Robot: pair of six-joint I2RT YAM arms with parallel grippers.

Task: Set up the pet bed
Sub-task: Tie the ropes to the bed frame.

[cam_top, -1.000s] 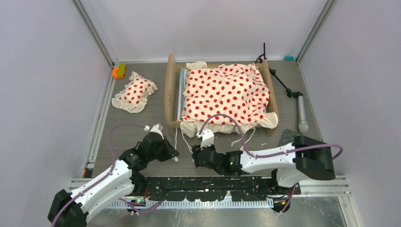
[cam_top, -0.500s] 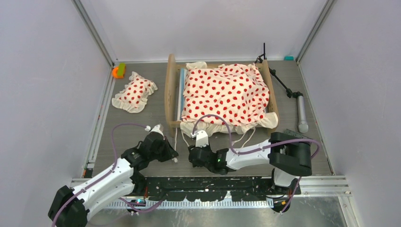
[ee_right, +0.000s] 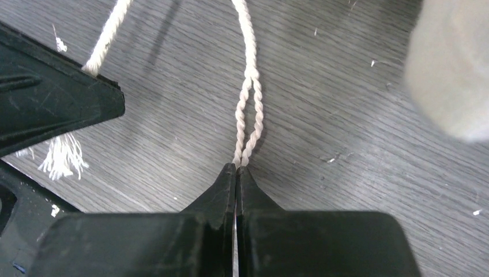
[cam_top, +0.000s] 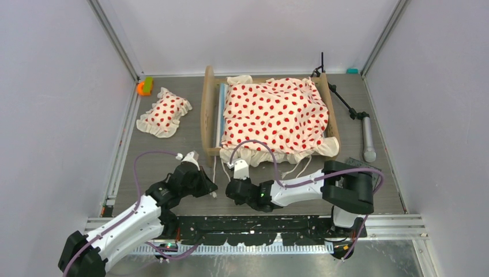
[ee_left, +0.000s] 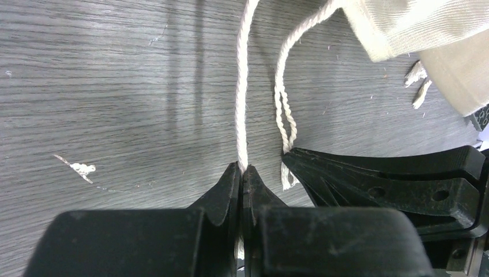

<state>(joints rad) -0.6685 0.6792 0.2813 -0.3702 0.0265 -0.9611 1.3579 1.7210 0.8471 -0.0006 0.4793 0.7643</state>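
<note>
The pet bed (cam_top: 206, 109) stood at the far middle of the surface (cam_top: 173, 156). The spotty blanket (cam_top: 271, 112) lay spread over it. It covered most of the striped mattress (cam_top: 221, 115), which only peeked out along the bed's left side. So the big part of the job looked done.

Some bits looked left to do. The small spotty pillow (cam_top: 164, 112) lay on the surface to the left of the bed, well apart from it, and not in the bed yet. Thin strings hung from the near edge of the blanket and trailed onto the surface. They looked loose and not tied.

The two arms were busy with those strings, close in front of the bed. The left pincer (ee_left: 241, 168) was squeezed tight on the plain string (ee_left: 242, 86), which ran straight away from its tips. The right pincer (ee_right: 236, 168) was squeezed tight on the twisted string (ee_right: 249, 109), near the far end of the little loop made by its two strands. The two pincers sat just beside each other, low on the surface. It seemed the strings were about to be pulled or tied.

A second before, the right arm had reached from farther right and its elbow had stuck out to the side. Now it had slid left and its elbow had tucked in closer. Its pincer had been wide then, and now it had snapped closed on the string. The left arm had not moved and kept its grip. The bed, the blanket and the pillow lay just as they had.
</note>
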